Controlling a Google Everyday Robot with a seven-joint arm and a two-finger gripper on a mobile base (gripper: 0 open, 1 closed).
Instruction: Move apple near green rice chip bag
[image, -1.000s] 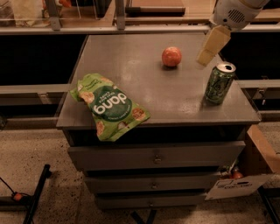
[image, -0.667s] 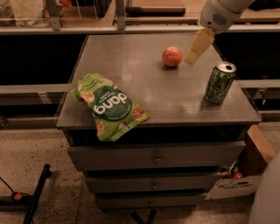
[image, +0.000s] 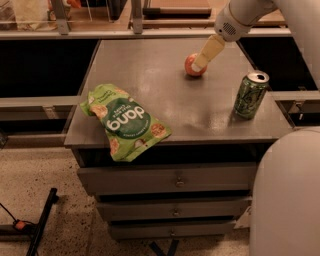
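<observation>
Starting nearest the camera: a large pale rounded part of the robot's body (image: 287, 195) fills the lower right corner. At lower left, a black stand leg (image: 42, 220) lies on the speckled floor (image: 60, 170).

Table (image: 175, 100): grey, flat top, with 3 drawers (image: 175, 181) stacked in its front face.

Green rice chip bag (image: 127, 122): lies flat and crinkled on the front left part of the table. Its white "dang" lettering on a dark-green circle reads upside down from this view. 1 lower corner of the bag reaches over the front edge of the table.

Green drink can (image: 250, 95): stands upright near the right edge of the table, top opened, well apart from the bag.

Apple (image: 189, 65): red-orange, resting on the rear middle of the table, behind the can and to its left. It sits well apart from the bag, diagonally across the bare table top.

Gripper (image: 200, 62): cream-coloured, slanting down from upper right, its tip overlapping the right side of the apple. Whether it touches the apple cannot be told. Whether the gripper is open or closed cannot be told either.

Arm (image: 245, 15): white, entering from the upper right corner.

Behind the table runs a light-coloured shelf rail (image: 135, 31).
</observation>
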